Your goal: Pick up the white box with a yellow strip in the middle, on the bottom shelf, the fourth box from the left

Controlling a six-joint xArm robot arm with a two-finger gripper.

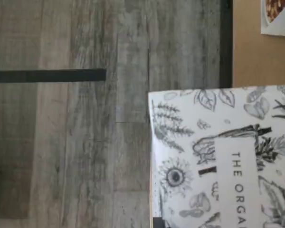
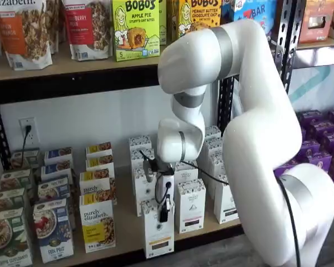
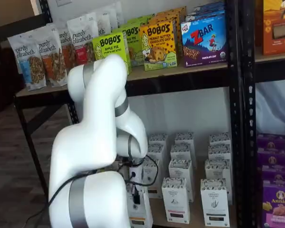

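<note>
— Where's the white box (image 2: pixel 157 233)?

— At the bottom shelf's (image 2: pixel 128 231) front rail, right of the yellow purely elizabeth box (image 2: pixel 98 222). The gripper (image 2: pixel 165 214) hangs against it; can't tell its grip.

— Risk?

— A shallow grasp could tip it off the edge.

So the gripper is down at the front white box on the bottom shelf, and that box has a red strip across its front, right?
Not quite: the strip is yellow, not red. In a shelf view the white box shows a thin yellow strip mid-front, with a dark strip near its base. The rest holds: the gripper hangs right at that box, at the front of the bottom shelf.
</note>
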